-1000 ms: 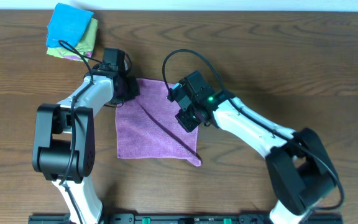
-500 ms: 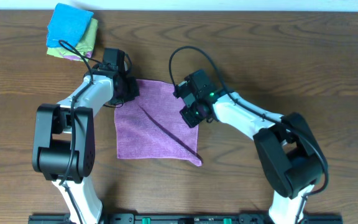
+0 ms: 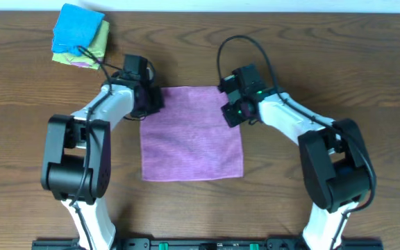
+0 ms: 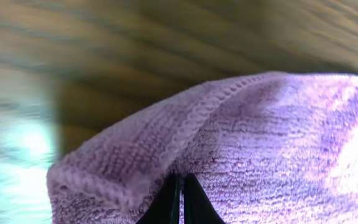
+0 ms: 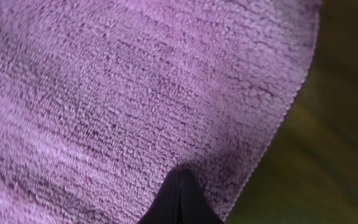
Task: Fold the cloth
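Observation:
A purple cloth (image 3: 191,133) lies spread flat and roughly square on the wooden table. My left gripper (image 3: 146,101) is shut on its far left corner; the left wrist view shows the dark fingertips (image 4: 180,193) pinched together in the cloth's hemmed edge (image 4: 166,134). My right gripper (image 3: 232,109) is shut on the far right corner; the right wrist view shows the closed fingertips (image 5: 180,186) in the cloth (image 5: 123,93) near its right hem.
A stack of folded cloths (image 3: 80,35), blue on top of green and pink, lies at the far left of the table (image 3: 367,62). Black cables loop above both wrists.
The cloth was creased diagonally and is now spread flat. My right gripper has carried its corner to the far right; my left gripper has shifted slightly right.

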Controlling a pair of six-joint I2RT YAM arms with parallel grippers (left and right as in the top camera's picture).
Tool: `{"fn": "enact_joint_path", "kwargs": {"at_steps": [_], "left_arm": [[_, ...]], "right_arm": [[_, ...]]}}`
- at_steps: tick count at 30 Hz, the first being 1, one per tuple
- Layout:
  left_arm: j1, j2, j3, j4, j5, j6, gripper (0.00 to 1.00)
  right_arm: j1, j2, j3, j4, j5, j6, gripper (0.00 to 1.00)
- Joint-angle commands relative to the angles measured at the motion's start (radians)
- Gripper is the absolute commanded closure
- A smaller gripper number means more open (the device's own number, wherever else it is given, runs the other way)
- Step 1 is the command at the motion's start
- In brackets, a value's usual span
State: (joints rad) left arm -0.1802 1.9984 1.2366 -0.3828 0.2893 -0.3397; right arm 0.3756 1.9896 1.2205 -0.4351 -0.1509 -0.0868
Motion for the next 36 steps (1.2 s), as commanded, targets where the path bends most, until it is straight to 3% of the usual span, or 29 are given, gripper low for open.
{"fn": "enact_joint_path", "kwargs": {"at_steps": [1, 8, 23, 30, 34, 35, 36], "left_arm": [[-0.032, 0.025, -0.002, 0.023, 0.015, 0.003, 0.94], [-0.039, 0.025, 0.032, 0.052, 0.014, 0.003, 0.94], [-0.039, 0.020, 0.038, 0.029, 0.019, 0.003, 0.92], [-0.039, 0.014, 0.038, 0.015, 0.026, 0.003, 0.94], [-0.034, -0.044, 0.050, -0.011, 0.018, 0.004, 0.94], [-0.031, -0.062, 0.051, -0.013, 0.018, 0.004, 0.89], [-0.029, -0.081, 0.051, -0.013, 0.020, 0.004, 0.76]], "right_arm": [[-0.015, 0.025, 0.016, 0.008, 0.030, 0.011, 0.99], [-0.033, 0.025, 0.027, 0.026, 0.032, 0.012, 0.99], [-0.069, 0.026, 0.027, -0.130, 0.132, 0.027, 0.99], [-0.073, 0.019, 0.042, -0.116, 0.070, 0.045, 0.99], [-0.073, -0.041, 0.103, -0.134, 0.019, 0.090, 0.52], [-0.073, -0.063, 0.116, -0.142, 0.019, 0.090, 0.46], [-0.073, -0.083, 0.126, -0.150, 0.019, 0.090, 0.41]]}}
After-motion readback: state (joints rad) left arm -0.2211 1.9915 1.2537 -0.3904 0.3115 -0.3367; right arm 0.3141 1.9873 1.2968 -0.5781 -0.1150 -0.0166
